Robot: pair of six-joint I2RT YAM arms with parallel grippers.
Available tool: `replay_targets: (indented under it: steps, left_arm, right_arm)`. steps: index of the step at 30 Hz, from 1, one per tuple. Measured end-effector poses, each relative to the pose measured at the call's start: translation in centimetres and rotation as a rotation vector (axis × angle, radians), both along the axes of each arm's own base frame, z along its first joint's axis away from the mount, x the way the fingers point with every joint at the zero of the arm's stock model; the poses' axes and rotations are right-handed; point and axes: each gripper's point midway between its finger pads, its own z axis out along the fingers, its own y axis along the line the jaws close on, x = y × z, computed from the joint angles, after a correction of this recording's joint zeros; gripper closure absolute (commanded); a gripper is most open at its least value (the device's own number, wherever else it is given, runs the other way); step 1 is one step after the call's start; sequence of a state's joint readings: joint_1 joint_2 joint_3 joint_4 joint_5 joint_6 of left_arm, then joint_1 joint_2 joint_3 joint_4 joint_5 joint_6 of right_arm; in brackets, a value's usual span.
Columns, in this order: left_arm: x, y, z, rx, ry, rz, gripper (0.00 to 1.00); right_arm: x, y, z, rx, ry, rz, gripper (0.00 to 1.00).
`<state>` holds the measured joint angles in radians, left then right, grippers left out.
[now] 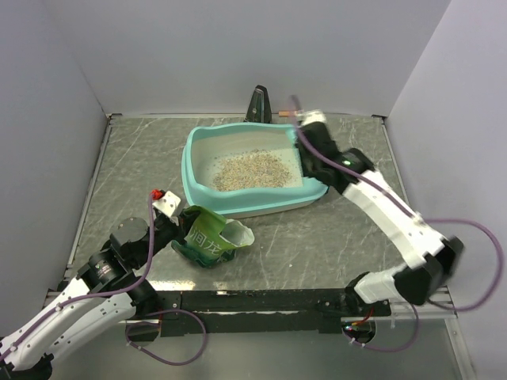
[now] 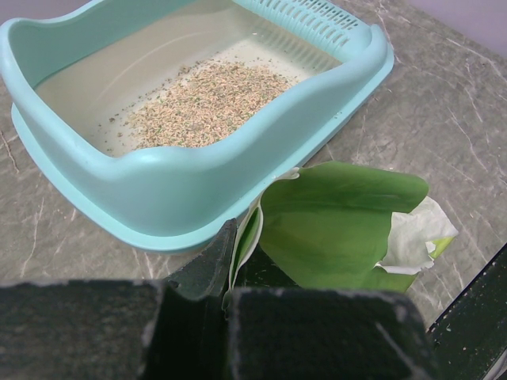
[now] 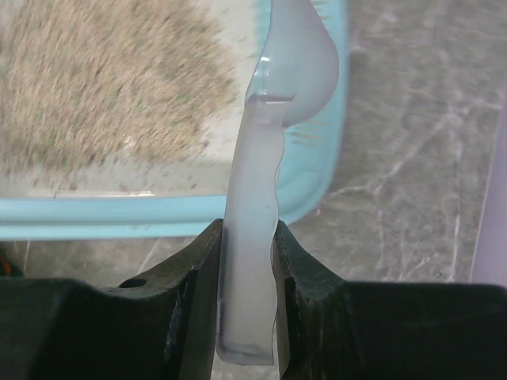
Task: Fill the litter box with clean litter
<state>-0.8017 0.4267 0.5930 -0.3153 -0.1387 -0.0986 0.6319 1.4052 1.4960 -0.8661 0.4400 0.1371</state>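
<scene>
My left tool (image 2: 214, 305) pinches a fold of the green bag (image 2: 341, 222), slumped on the bench (image 1: 333, 237) just beside the litter box (image 2: 198, 186), and my right tool (image 3: 247, 253) is clamped on the handle of a translucent plastic scoop (image 3: 255, 150) whose bowl hangs over the box's right-end rim. The clean litter (image 1: 249, 170) lies in a thin heap mid-tray with bare floor around it (more seems needed). That thin fold could slip out when I tip the bag, scattering granules on the bench, and the scoop might pivot or catch the rim and shove the box.
</scene>
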Motion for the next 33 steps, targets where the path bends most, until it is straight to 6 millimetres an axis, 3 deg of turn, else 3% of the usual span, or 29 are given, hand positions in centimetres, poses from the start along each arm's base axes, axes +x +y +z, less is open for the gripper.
replay_targets:
  steps: [3, 6, 12, 16, 20, 24, 28, 33]
  left_arm:
    - [0.0, 0.0, 0.0, 0.000, 0.000, 0.001, 0.99]
    - [0.0, 0.0, 0.0, 0.000, 0.000, 0.002, 0.99]
    - [0.0, 0.0, 0.0, 0.001, 0.000, 0.002, 0.99]
    - [0.1, 0.1, 0.0, 0.001, -0.001, 0.008, 0.99]
    - [0.1, 0.1, 0.0, 0.001, -0.001, 0.009, 0.99]
    - [0.1, 0.1, 0.0, 0.001, -0.001, 0.008, 0.99]
    - [0.1, 0.1, 0.0, 0.000, -0.002, 0.008, 0.99]
    - [0.0, 0.2, 0.0, 0.000, -0.002, 0.009, 0.99]
  right_arm:
    - [-0.8, -4.6, 1.1, 0.057, -0.062, -0.130, 1.00]
    - [-2.3, -8.4, 0.1, 0.081, -0.087, -0.244, 1.00]
    - [-4.2, -11.8, -5.1, 0.093, -0.028, -0.368, 1.00]
    - [-5.0, -13.9, -10.1, 0.123, 0.053, -0.458, 1.00]
    - [-6.4, -15.2, -14.8, 0.172, 0.158, -0.533, 1.00]
    - [-5.2, -15.9, -16.5, 0.234, 0.176, -0.584, 1.00]
    - [-3.8, -15.9, -17.7, 0.291, 0.181, -0.603, 0.73]
    - [-3.5, -15.7, -19.4, 0.328, 0.231, -0.610, 0.57]
